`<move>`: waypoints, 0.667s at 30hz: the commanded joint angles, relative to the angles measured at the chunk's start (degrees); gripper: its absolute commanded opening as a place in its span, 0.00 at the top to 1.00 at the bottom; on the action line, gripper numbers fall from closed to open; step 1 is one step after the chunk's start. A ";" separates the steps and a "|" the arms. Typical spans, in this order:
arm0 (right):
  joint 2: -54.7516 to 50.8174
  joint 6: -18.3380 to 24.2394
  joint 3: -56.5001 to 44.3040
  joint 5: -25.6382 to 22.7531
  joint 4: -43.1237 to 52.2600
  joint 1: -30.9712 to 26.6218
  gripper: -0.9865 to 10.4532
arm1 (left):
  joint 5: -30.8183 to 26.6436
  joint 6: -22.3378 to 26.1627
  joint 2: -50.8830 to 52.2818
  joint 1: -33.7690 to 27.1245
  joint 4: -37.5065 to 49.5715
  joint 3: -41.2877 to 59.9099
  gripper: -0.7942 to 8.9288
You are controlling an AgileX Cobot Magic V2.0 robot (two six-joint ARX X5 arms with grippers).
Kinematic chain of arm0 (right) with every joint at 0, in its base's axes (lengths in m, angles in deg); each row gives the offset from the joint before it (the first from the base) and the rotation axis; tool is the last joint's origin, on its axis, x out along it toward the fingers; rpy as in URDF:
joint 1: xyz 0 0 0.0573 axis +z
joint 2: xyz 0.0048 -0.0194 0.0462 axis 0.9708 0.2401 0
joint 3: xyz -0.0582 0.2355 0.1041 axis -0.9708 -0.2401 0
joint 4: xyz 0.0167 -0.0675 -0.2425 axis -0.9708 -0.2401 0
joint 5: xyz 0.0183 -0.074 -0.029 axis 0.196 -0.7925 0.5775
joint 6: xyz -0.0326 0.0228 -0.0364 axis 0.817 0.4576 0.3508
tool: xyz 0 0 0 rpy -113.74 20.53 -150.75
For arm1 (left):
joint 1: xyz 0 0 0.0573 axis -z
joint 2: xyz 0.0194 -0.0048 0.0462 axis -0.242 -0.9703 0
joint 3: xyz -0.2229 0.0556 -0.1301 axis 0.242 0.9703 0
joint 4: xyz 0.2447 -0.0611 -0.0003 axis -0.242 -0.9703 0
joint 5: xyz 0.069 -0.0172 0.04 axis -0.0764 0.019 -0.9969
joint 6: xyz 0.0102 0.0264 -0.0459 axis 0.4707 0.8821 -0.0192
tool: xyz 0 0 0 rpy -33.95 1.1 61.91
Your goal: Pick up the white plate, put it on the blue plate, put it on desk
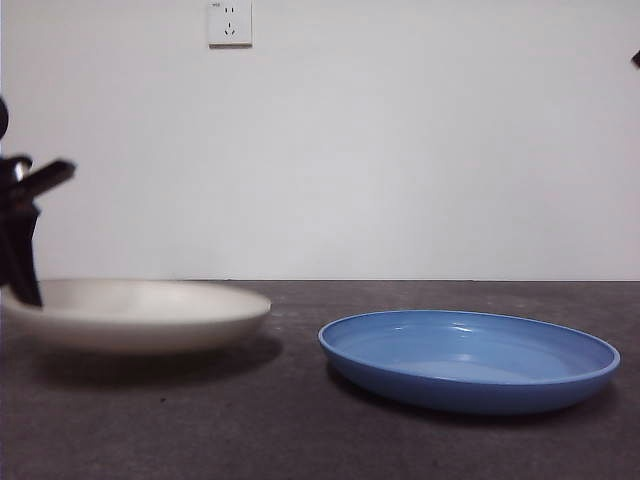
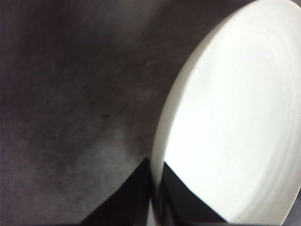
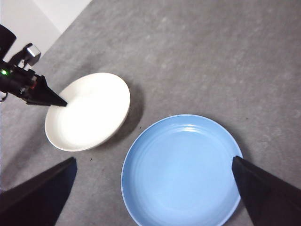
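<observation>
Matte off-white round plate (image 1: 140, 312) clamped at rim by left gripper (image 2: 155, 188), beside glossy blue round plate (image 1: 468, 358) on grey desk (image 1: 300, 430). Right gripper (image 3: 155, 188) held above, jaws apart.

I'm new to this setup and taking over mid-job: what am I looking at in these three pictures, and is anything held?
It is a two-armed robot at a table. One picture looks level across the desk from a low camera; the other two come from cameras on each wrist. On the desk lies a blue plate and, apart from it, a white plate is held just above the desk. The left gripper has its jaws closed on the white plate's rim, one inside and one outside; that plate's underside clears the desk. The right gripper hangs open high above the blue plate, holding nothing.
</observation>
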 commanded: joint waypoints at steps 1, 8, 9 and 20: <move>-1.40 0.59 1.31 -0.72 -1.95 0.17 0.39 | 0.22 -1.90 1.90 1.05 -0.63 -3.69 0.91; -6.78 0.63 1.31 -2.73 -9.57 0.17 0.39 | 0.24 -5.20 4.00 6.88 -4.02 -11.02 0.91; -7.69 0.61 1.31 -3.39 -10.56 0.17 0.39 | 0.26 -5.75 3.98 8.31 -4.37 -11.89 0.91; -14.69 0.15 1.31 -3.74 -14.95 0.17 0.39 | 0.22 -14.78 0.72 24.92 2.78 -13.51 0.91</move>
